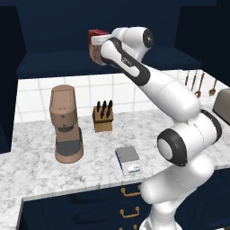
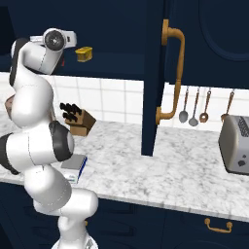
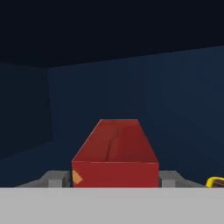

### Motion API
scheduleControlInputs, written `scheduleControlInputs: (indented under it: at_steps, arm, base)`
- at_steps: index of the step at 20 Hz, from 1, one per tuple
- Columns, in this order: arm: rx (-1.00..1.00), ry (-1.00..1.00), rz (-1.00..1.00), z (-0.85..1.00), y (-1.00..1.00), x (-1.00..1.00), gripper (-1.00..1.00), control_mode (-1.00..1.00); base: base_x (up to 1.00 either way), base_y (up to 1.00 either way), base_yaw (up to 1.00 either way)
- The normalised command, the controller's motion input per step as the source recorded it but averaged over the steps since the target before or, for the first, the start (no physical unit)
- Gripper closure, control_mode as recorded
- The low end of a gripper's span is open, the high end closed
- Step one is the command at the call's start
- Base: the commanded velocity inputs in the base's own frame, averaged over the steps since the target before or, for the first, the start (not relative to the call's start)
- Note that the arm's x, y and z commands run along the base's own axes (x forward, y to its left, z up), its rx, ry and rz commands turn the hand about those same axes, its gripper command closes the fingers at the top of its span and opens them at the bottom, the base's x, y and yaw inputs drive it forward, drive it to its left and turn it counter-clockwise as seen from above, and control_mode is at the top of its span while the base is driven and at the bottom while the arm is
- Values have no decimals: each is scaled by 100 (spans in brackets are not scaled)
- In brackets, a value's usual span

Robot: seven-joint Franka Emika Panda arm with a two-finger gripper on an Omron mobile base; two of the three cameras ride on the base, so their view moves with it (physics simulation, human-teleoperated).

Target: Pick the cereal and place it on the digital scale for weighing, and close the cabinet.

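— One cereal box (image 3: 114, 153) sits up inside the open cabinet (image 1: 54, 49)?
— Yes, between the grey fingers (image 3: 54, 178) of the tool (image 3: 114, 180), which close against both its sides; a yellow jar (image 2: 84, 53) stands near on the shelf
— And below?
— On the marble counter (image 1: 40, 170) the digital scale (image 1: 128, 159) lies bare near the front edge, with a knife block (image 1: 103, 117) behind it and a brown coffee machine (image 1: 65, 123) to its left. The cabinet door (image 2: 154, 78) stands open

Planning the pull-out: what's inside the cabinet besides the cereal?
Inside the cabinet, the cereal sits between the gripper's fingers, with a yellow jar beside it. The arm hides part of the shelf.
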Motion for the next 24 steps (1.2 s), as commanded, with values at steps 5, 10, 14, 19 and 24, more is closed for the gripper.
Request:
scheduleControlInputs:
  at_steps: [5, 10, 14, 19, 24]
  arm:
    - [0, 1, 0, 0, 1, 20, 100, -100]
    - [2, -2, 0, 0, 6, -26, 100, -100]
    - [5, -1, 0, 0, 2, -80, 100, -100]
    - [0, 0, 0, 0, 0, -100, 100, -100]
    - [0, -2, 0, -1, 0, -100, 100, -100]
  base:
    - [0, 0, 0]
    - [0, 0, 0]
    - [0, 0, 0]
    - [0, 0, 0]
    - [0, 0, 0]
